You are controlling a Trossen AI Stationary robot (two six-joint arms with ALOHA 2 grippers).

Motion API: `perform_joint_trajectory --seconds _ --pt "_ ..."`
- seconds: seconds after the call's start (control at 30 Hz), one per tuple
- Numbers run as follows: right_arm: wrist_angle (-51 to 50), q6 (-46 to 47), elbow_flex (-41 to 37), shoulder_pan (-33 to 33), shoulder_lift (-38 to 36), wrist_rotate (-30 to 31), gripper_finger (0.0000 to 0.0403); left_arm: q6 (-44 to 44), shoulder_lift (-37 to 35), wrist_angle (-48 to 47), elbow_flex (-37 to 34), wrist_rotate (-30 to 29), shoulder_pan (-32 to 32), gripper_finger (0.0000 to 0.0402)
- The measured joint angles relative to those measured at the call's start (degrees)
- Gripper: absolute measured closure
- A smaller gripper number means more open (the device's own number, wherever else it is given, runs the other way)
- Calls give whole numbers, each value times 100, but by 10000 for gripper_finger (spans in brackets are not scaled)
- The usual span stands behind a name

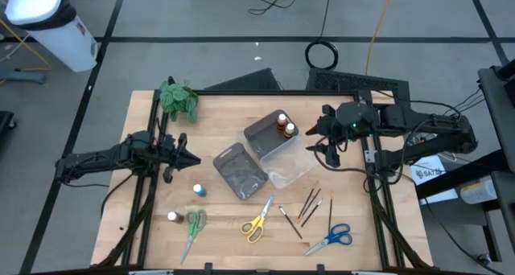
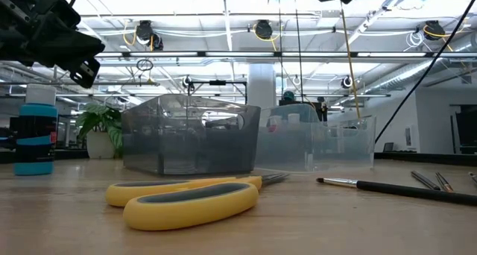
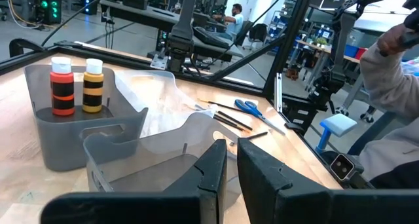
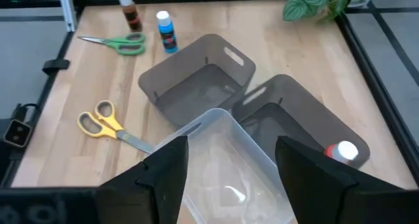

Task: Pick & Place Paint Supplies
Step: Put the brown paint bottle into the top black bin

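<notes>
Left gripper [image 1: 191, 160] hovers over the table's left side, fingers nearly together, nothing held. Right gripper [image 1: 315, 135] sits over the far right, beside the clear tray [image 1: 288, 164], jaws about half open, empty.

Surface: light wood table [image 1: 225, 243] with a black frame. Around it a grey floor with dark tape lines, cables, a white bin [image 1: 50, 26]. Low view shows a big hall with ceiling lights behind; the left wrist view catches a person's sleeve [image 3: 393, 67] at the table's edge.

Counts:
- Trays: 3. Two grey trays [image 1: 239, 170] [image 1: 269, 134], one clear, clustered mid-table.
- Paint bottles: 4. Red bottle [image 1: 281, 119] and orange bottle [image 1: 289, 129] stand in the far grey tray; blue bottle [image 1: 199, 190] and white-capped bottle [image 1: 172, 217] stand on the wood, near left.
- Scissors: 3, all along the near edge. Green scissors [image 1: 193, 229] by the white-capped bottle, yellow scissors [image 1: 259, 223] centre, blue scissors [image 1: 331, 238] right.
- Brushes [image 1: 309, 207]: about five, loosely fanned between yellow and blue scissors; exact number hard to tell.
- Plant [image 1: 178, 100]: 1, far left corner.
</notes>
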Motion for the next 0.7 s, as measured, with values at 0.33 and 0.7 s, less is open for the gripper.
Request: perform_joint_trajectory --seconds 0.33,0.7 --pt "-5 -33 0 63 0 5 190 0 -2 0 0 0 -1 355" --pt "-60 -193 -4 60 -95 -11 190 0 0 0 0 0 -1 355"
